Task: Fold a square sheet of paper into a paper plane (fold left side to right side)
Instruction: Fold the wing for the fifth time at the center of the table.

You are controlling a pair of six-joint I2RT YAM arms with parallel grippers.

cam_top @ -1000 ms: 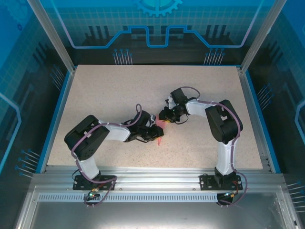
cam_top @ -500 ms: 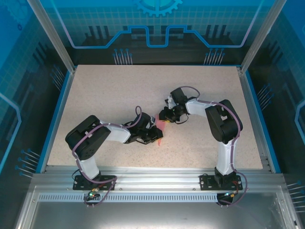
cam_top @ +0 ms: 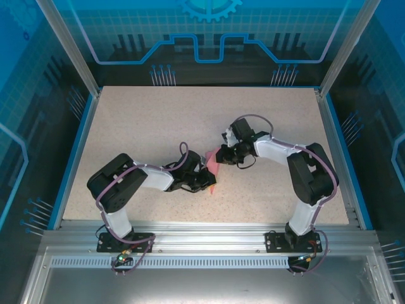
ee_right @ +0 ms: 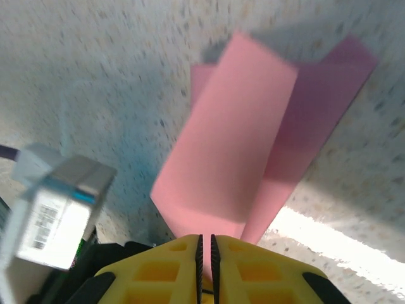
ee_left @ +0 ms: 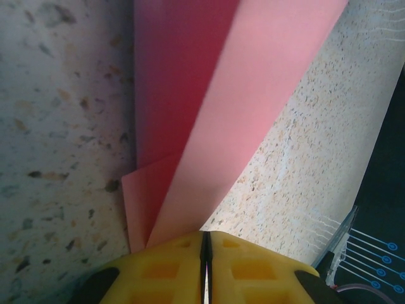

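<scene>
The paper (cam_top: pixel 212 166) sits about midway between the table's (cam_top: pixel 139 120) left and right edges, a little nearer the near edge than the far one, and it is pressed down near its near end by the left gripper while the right gripper hovers above it. The left gripper (cam_top: pixel 206 180) comes at it from the near-left and the right gripper (cam_top: pixel 222 156) from the far-right, so the pink strip lies between the two heads. In the left wrist view, the yellow fingers (ee_left: pixel 253 269) of the left gripper (ee_left: pixel 204 239) are pressed together to a hairline seam. The narrow end of the paper (ee_left: pixel 215 107) runs under the left-hand finger, to the left of that seam. A lighter pink band slants up to the right over a darker red layer, and a small corner pokes out at lower left above the speckled table (ee_left: pixel 57 126). In the right wrist view, the right gripper (ee_right: pixel 204 244) has its fingers (ee_right: pixel 158 272) nearly touching, with only a thin slit between them. The paper (ee_right: pixel 228 145) tapers down below the fingers and is not clamped by them. A pale flap lies over a darker, wider layer that fans out behind it, and the paper throws a shadow on the table (ee_right: pixel 95 63). A blurred white block with a label (ee_right: pixel 54 202) sits at the left of that view.
</scene>
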